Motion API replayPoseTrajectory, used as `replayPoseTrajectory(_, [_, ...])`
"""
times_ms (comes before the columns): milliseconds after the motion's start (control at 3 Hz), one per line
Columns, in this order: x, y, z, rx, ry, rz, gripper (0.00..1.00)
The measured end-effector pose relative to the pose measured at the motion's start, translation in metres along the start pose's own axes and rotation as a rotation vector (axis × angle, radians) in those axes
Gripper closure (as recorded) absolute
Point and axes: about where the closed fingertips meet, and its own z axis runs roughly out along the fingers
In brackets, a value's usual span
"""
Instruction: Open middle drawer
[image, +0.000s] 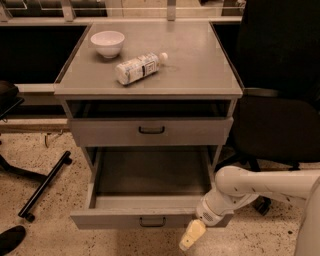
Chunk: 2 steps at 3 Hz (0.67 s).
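The grey cabinet (150, 75) has a drawer (150, 131) just under its top, out by a small gap, with a dark loop handle (151, 130). Below it the middle drawer (150, 180) is pulled far out, and its inside is empty. Its flat front (115, 219) carries a small dark handle (151, 220). My gripper (192, 235) hangs low at the right end of that front, just in front of and below it, on the white arm (260, 187) that comes in from the right. It holds nothing that I can see. Any drawer below is hidden.
A white bowl (107, 43) and a plastic bottle (140, 67) lying on its side are on the cabinet top. A black office chair (280, 120) stands right of the cabinet, behind my arm. A black chair base leg (42, 185) lies on the speckled floor at left.
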Motion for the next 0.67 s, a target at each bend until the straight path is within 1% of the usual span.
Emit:
replayPoseTrajectory(333, [0.0132, 0.0102, 0.0007, -0.014, -0.002, 0.036, 0.0])
replayPoseTrajectory(667, [0.0126, 0.0108, -0.0008, -0.014, -0.002, 0.036, 0.0])
